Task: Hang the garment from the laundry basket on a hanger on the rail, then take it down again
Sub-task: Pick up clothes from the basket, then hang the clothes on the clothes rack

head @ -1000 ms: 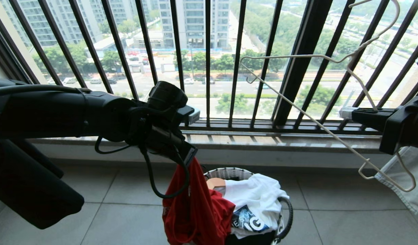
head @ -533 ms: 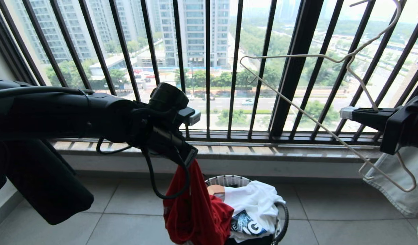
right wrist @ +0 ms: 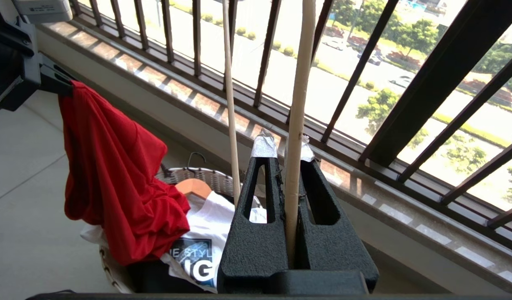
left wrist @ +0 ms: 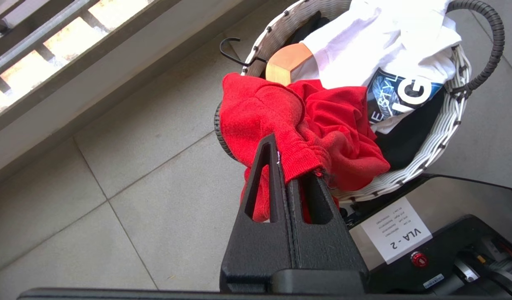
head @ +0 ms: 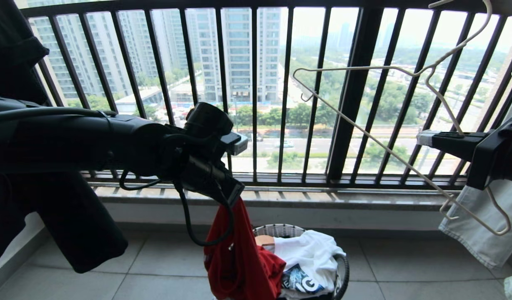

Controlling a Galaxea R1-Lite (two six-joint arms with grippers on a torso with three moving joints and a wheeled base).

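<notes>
Both end effectors grip: left [head: 235,192] clamps the garment [head: 239,258], right [right wrist: 288,156] the hanger [head: 389,137].

Floor [head: 406,266] beside basket [head: 343,266] open; window bars [head: 256,91] block fwd reach.

garment [head: 239,258] hanging over laundry basket [head: 343,266] w/ other shirts in it, hanger [head: 377,137] up right, window railing [head: 256,91] behind

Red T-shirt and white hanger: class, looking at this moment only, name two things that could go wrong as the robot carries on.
1. The left gripper pinches only a small bunch of the red T-shirt, whose lower part lies in the laundry basket; it might slip out or drag the white T-shirt along.
2. The right gripper clamps one thin bar of the hanger, which might twist in the grip.
</notes>
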